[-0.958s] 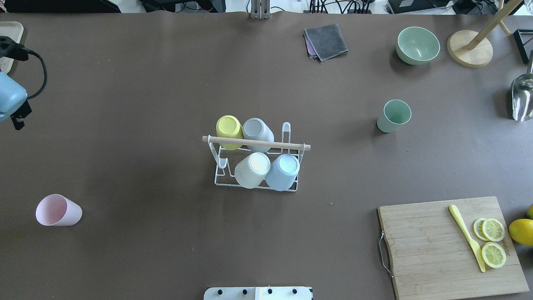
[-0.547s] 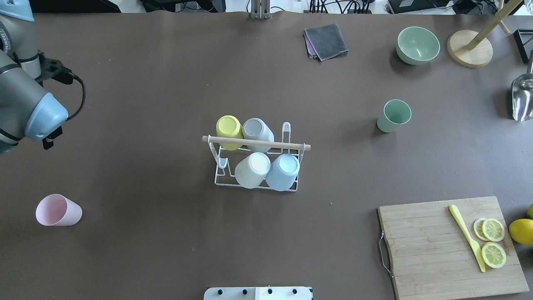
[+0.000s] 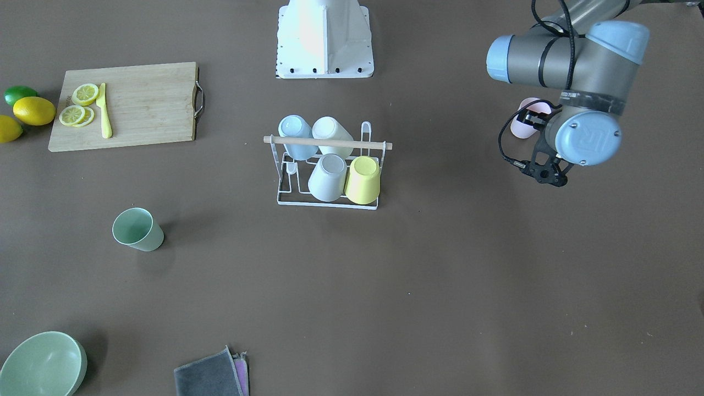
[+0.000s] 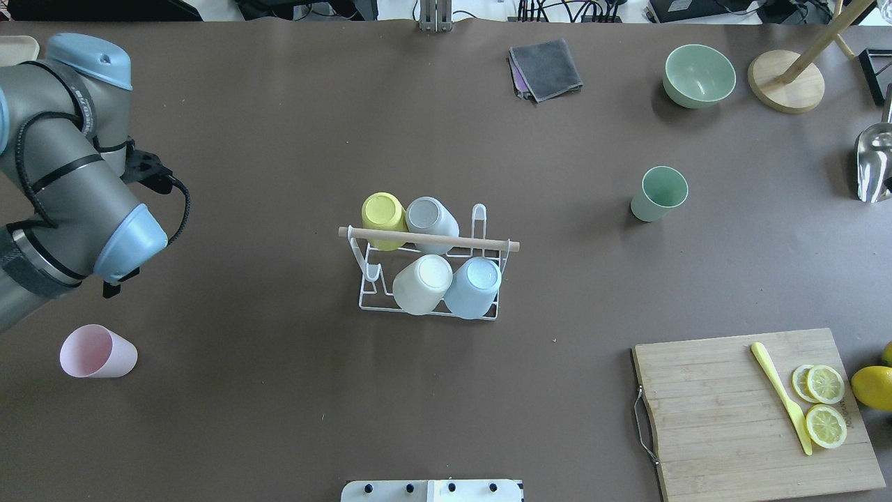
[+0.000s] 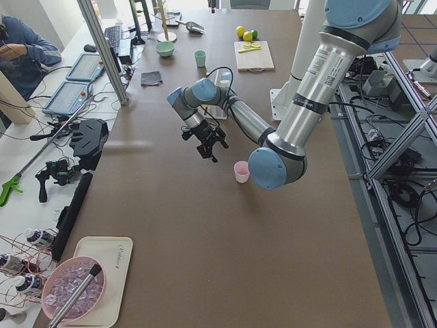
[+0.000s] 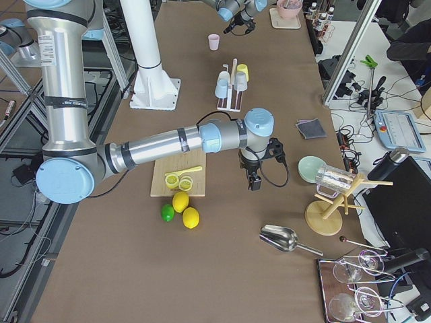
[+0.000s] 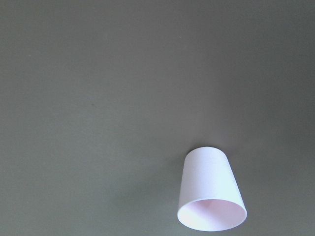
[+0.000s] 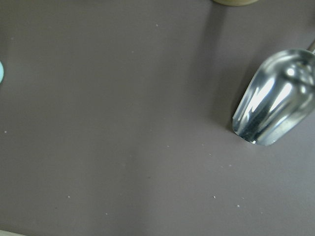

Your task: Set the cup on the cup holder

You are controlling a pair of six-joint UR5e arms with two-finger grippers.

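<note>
The cup holder (image 4: 488, 243), a white wire rack with a wooden rod, stands mid-table with several cups upside down on its prongs: yellow, grey, white and light blue. It also shows in the front-facing view (image 3: 330, 142). A pink cup (image 4: 97, 352) stands upright at the table's left; it fills the lower right of the left wrist view (image 7: 211, 196). A green cup (image 4: 658, 194) stands upright to the right. My left gripper (image 5: 208, 145) hangs above the table near the pink cup; it is open. My right gripper (image 6: 254, 182) hovers near the scoop; I cannot tell its state.
A cutting board (image 4: 725, 418) with lemon slices and a yellow knife lies at the front right, lemons (image 4: 872, 387) beside it. A green bowl (image 4: 699, 75), a grey cloth (image 4: 547, 68), a wooden stand (image 4: 786, 80) and a metal scoop (image 4: 874, 164) sit along the back and right.
My left arm has swung in from the left edge of the overhead view, over the table and closer to the pink cup. The cups and the rack have not moved.
</note>
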